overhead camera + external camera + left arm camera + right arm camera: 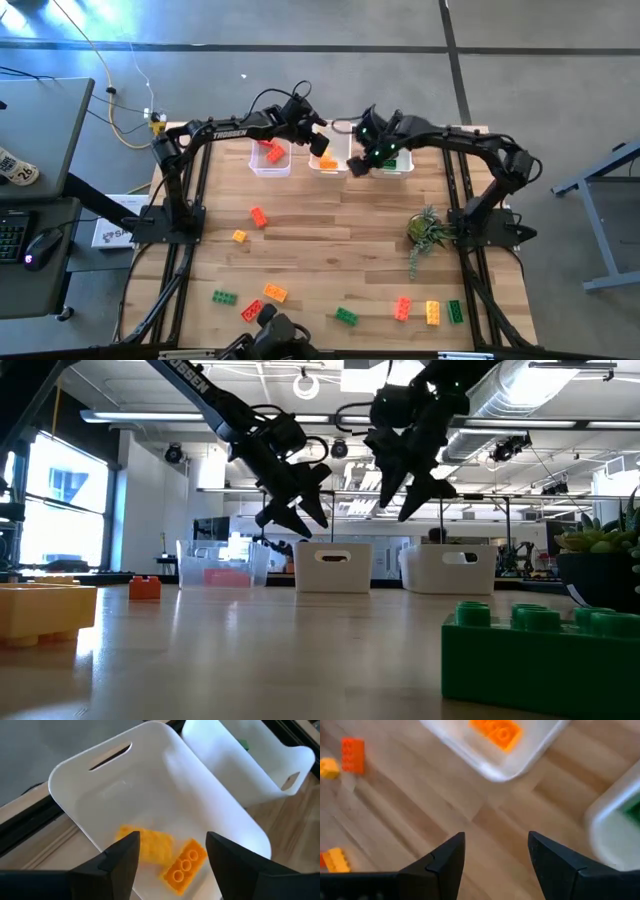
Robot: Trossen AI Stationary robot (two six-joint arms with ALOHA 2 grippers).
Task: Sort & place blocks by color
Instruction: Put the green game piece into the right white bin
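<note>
One clear bin and two white bins stand along the table's far edge: the left one [270, 160] holds red blocks, the middle one [328, 163] orange-yellow ones, the right one [396, 163] green ones. My left gripper [320, 142] [170, 851] hangs open above the middle bin [150, 780], over two orange-yellow blocks [184, 865] lying on its floor. My right gripper [364, 157] [496, 845] is open and empty above bare wood between the middle bin [495, 755] and the right bin [615, 820]. Both grippers hang clear of the bins in the low view [298, 510] [412, 495].
Loose blocks lie on the table: red [259, 217], yellow [239, 236], green [224, 297], orange [275, 292], red [251, 312], green [346, 316], and a red, yellow and green row [431, 311]. A plant sprig [428, 230] stands near the right arm's base.
</note>
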